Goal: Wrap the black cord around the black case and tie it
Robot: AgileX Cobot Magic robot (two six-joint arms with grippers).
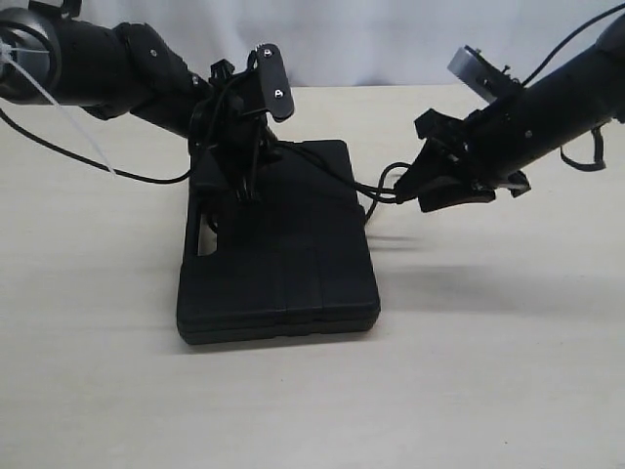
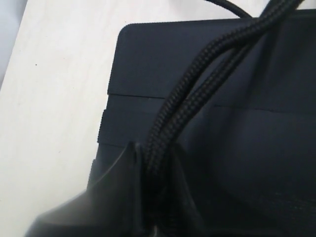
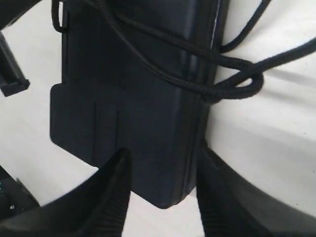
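— Why is the left gripper (image 2: pixel 150 197) pinching that thin braided matte black cord (image 2: pixel 197 84)?
— Likely to hold both strands taut across the flat rectangular black plastic case (image 1: pixel 283 254), centre frame. The right gripper (image 3: pixel 162 168) hangs spread beside its right edge, by the looped cord.

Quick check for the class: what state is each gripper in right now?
Left gripper: closed on the black cord.
Right gripper: open, holding nothing.
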